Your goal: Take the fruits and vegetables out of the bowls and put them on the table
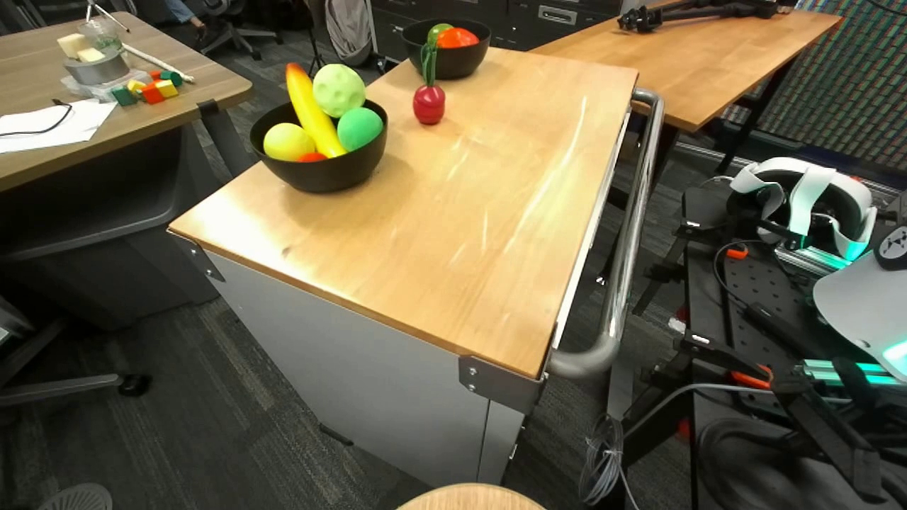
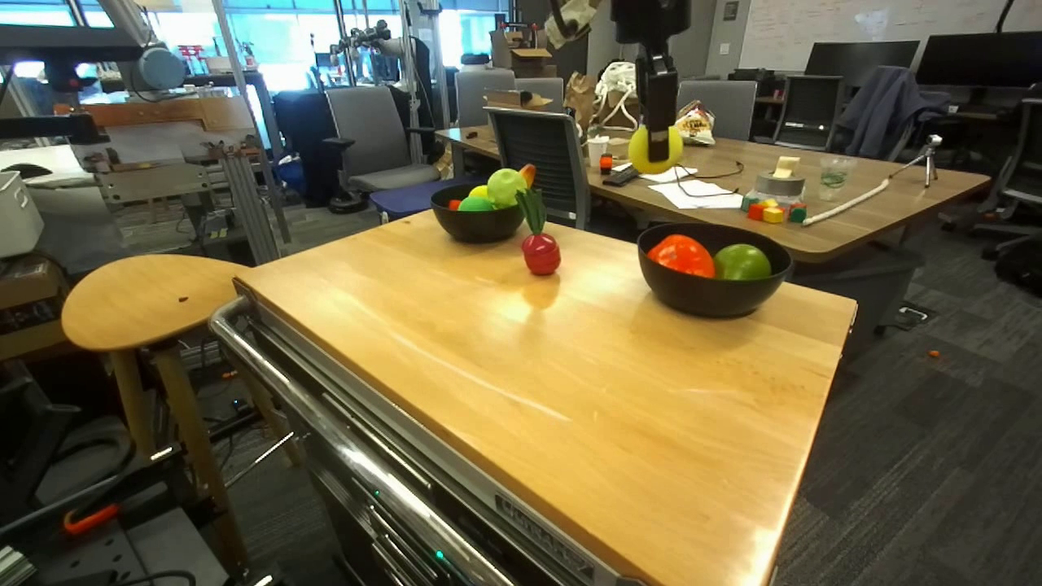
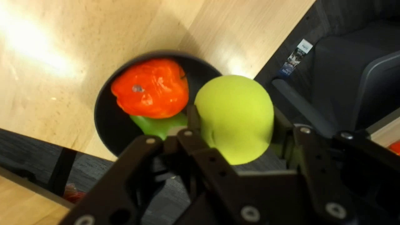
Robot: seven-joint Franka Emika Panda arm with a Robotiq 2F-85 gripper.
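High above the table (image 2: 521, 366), my gripper (image 3: 236, 118) is shut on a yellow ball-shaped fruit (image 3: 237, 93), a finger pressed to each side. Below it, in the wrist view, a black bowl (image 3: 107, 125) holds an orange-red pepper (image 3: 153, 87) and a green piece (image 3: 156, 125). The farther bowl in an exterior view (image 2: 476, 232) is heaped with a banana (image 1: 312, 117), a pale green fruit (image 1: 339, 90), a green one (image 1: 359, 129), a yellow one (image 1: 287, 142) and an orange-red bit (image 1: 312, 156). Between the bowls, a red radish (image 2: 541, 254) with green leaves stands on the table.
A metal bar handle (image 1: 638, 212) runs along one table side. Behind stands a brown desk (image 2: 887, 179) with paper, tape and blocks. A round wooden stool (image 2: 146, 297) is close to a table corner. Both bowls sit near table edges.
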